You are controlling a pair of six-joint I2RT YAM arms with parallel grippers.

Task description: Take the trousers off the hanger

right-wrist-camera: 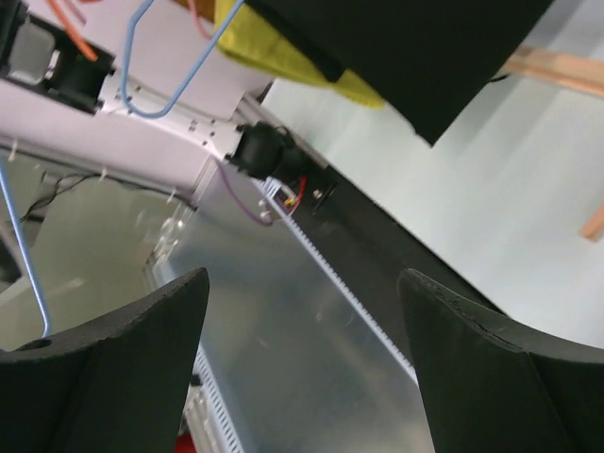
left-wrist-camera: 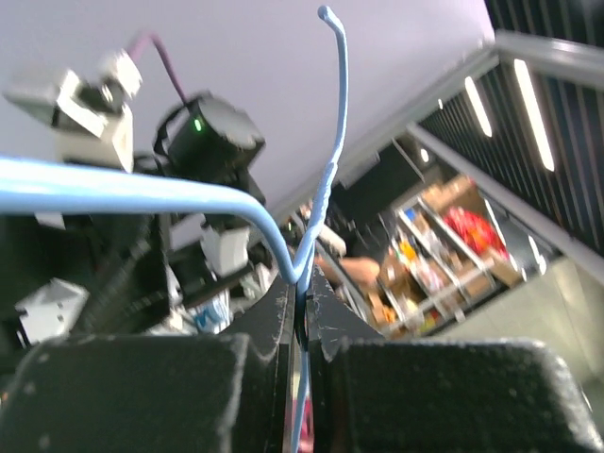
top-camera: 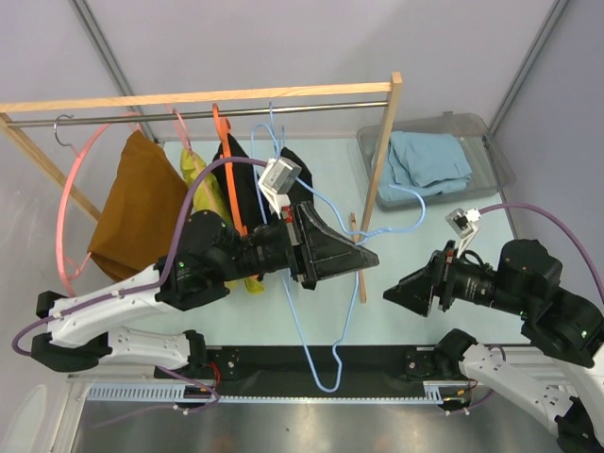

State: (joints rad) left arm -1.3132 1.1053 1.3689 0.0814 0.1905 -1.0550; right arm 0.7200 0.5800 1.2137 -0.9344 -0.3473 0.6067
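My left gripper (top-camera: 370, 257) is shut on the wire of a bare light blue hanger (top-camera: 300, 311), which is off the rod and holds no cloth. The left wrist view shows the wire (left-wrist-camera: 326, 189) pinched between the closed fingers at my left gripper (left-wrist-camera: 304, 294). A light blue garment (top-camera: 429, 162), possibly the trousers, lies crumpled in the grey bin (top-camera: 500, 156) at the back right. My right gripper (top-camera: 391, 294) is open and empty, right of the hanger and apart from it. The right wrist view shows my right gripper (right-wrist-camera: 302, 293) with jaws wide over the metal front edge, and the blue wire (right-wrist-camera: 179, 80).
A wooden rack (top-camera: 381, 160) with a metal rod (top-camera: 189, 110) spans the back. On it hang a pink hanger (top-camera: 68, 203), a brown garment (top-camera: 142, 209), a yellow garment (top-camera: 204, 189), an orange hanger (top-camera: 225, 156) and a black garment (top-camera: 247, 179).
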